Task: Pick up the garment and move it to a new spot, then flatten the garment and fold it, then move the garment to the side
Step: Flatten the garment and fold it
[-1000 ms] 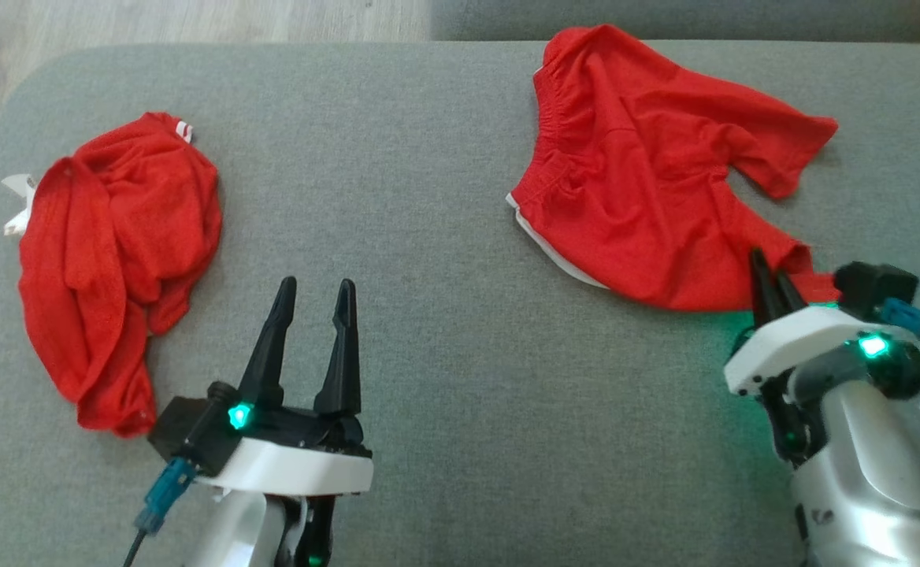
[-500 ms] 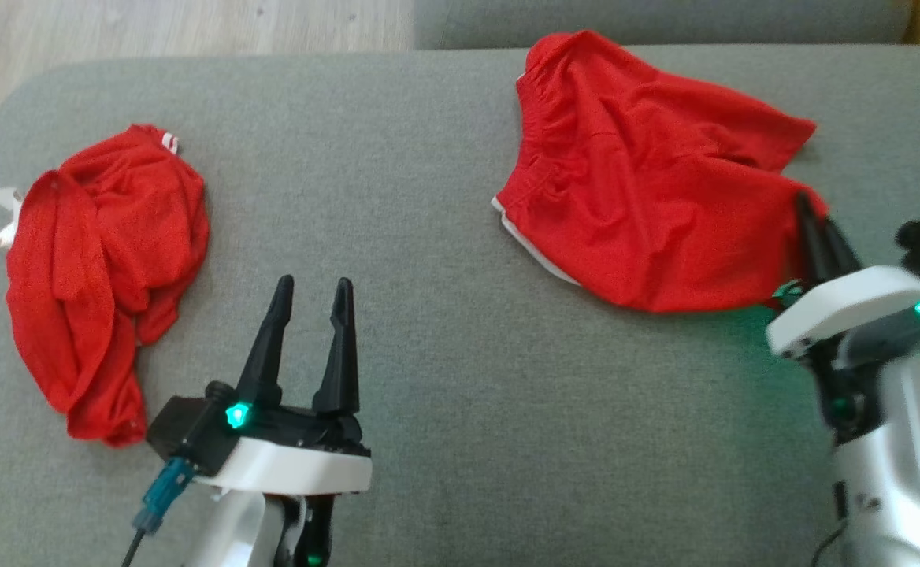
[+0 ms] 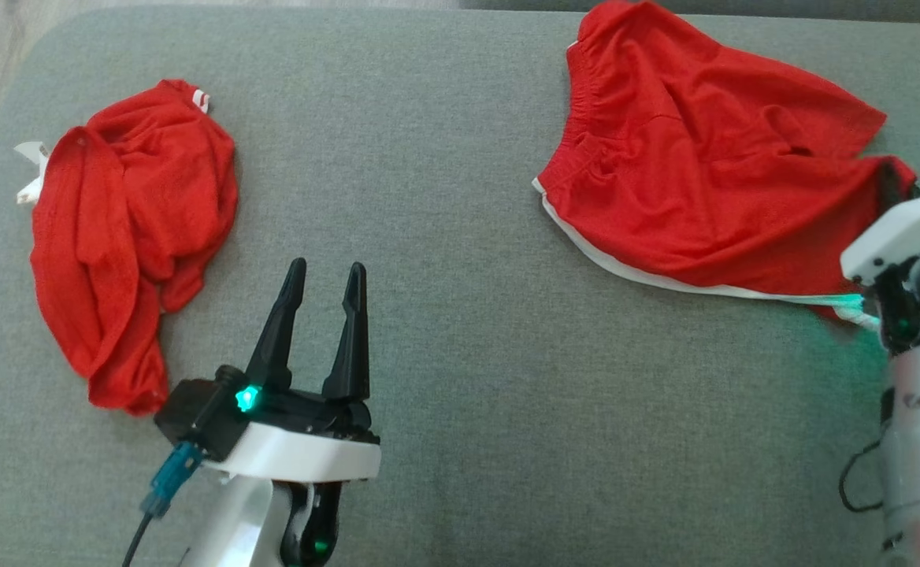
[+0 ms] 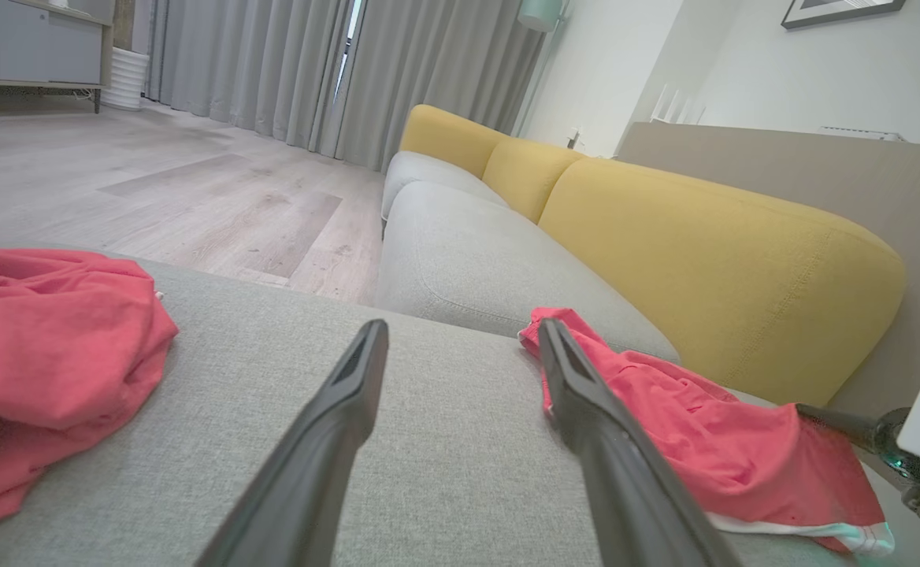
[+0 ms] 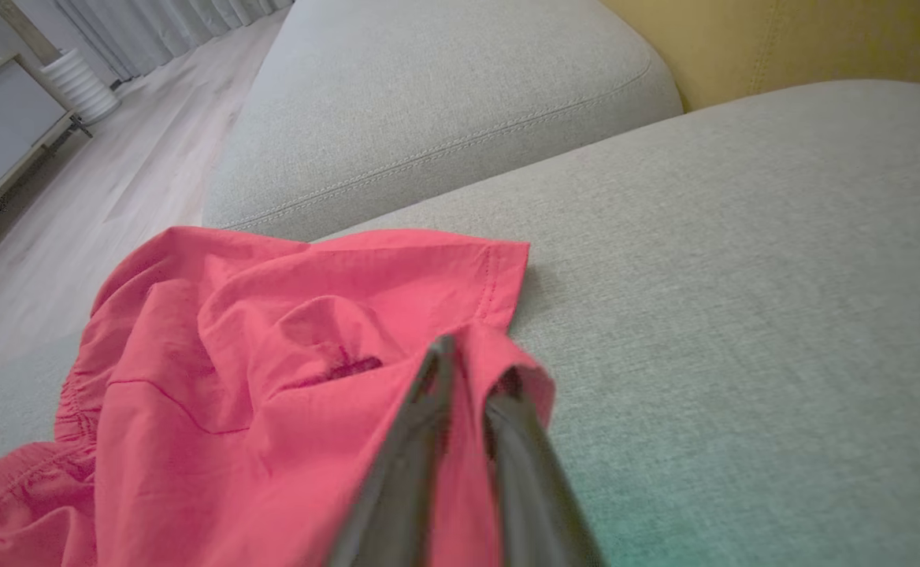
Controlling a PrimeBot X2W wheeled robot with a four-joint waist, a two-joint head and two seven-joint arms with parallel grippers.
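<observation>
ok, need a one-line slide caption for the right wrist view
Right gripper shut on a leg hem of the red fabric shorts, which lie on the grey fabric cushion.

Two things lie well apart on the cushion (image 3: 444, 236) in front of me. The shorts (image 3: 704, 181) are on my right, toward the far edge. The bunched-up cloth (image 3: 121, 228) is on my left. My left tool (image 3: 326, 268) is over the cushion between them, nearer the cloth, touching neither. My right tool (image 5: 472, 366) is at the right end of the shorts, pinching a leg edge. A sofa (image 4: 468, 260) stands behind the cushion, with the floor (image 4: 153, 173) to its left.
</observation>
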